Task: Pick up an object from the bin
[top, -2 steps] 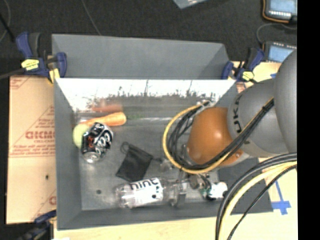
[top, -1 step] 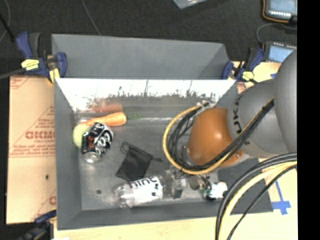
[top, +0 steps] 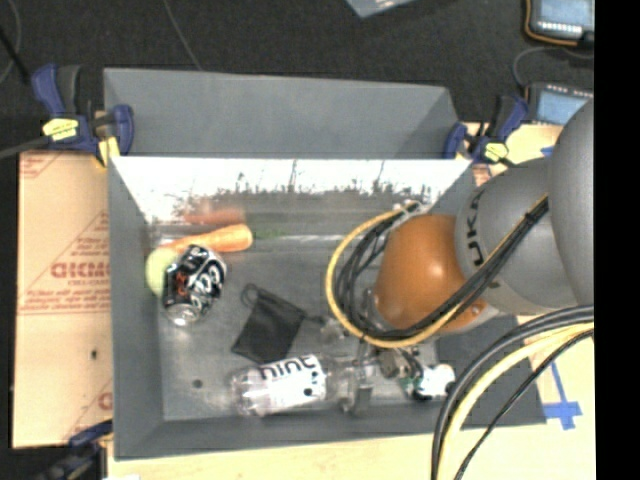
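1. The jaws sit low in the bin [top: 280,128], close to its near wall and right of the middle, under the orange wrist cover [top: 425,273]. The cover and cables partly hide them, so I cannot tell whether they are released or clenched, and I can make out no thing between them
2. The nearest thing is a clear plastic bottle [top: 278,385] with a white label, lying on its side on the bin floor just left of the jaws. Whether its right end touches them or only comes close cannot be settled
3. The bottle's long axis runs left to right, roughly along the near wall, so it meets the jaws end-on. By my judgement, a hold across its body would call for a shift to the left
4. A flat black pouch [top: 268,328] lies just behind the bottle, toward the far wall, and seems to be apart from it. A small white and green thing [top: 432,380] lies just right of the jaws
5. The near wall runs close beside the bottle, leaving little room there, while bare floor lies open at its left end
6. A crushed can [top: 193,283], a yellowish ball [top: 157,268] and an orange carrot-shaped toy [top: 215,238] cluster by the left wall, well apart from the jaws
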`<state>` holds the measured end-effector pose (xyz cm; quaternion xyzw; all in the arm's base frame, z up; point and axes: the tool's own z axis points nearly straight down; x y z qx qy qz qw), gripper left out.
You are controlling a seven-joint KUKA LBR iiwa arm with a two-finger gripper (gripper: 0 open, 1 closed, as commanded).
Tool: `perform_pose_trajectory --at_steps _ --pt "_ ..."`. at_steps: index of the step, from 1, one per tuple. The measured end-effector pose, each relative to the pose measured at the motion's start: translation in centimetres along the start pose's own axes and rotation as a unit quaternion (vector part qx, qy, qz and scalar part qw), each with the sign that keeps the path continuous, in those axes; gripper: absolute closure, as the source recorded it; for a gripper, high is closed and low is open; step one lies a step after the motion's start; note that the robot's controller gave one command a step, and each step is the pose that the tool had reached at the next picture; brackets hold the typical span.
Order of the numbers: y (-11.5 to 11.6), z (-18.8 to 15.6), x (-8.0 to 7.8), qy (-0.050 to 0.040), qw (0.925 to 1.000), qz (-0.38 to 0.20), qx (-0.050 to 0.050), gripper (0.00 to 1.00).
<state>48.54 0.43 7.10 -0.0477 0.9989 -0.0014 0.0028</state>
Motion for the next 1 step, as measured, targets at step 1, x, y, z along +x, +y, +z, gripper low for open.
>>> perform_pose_trajectory --at_steps 1 --pt "0.0 0.08 0.18 0.0021 1.0 -0.001 0.0 1.0"
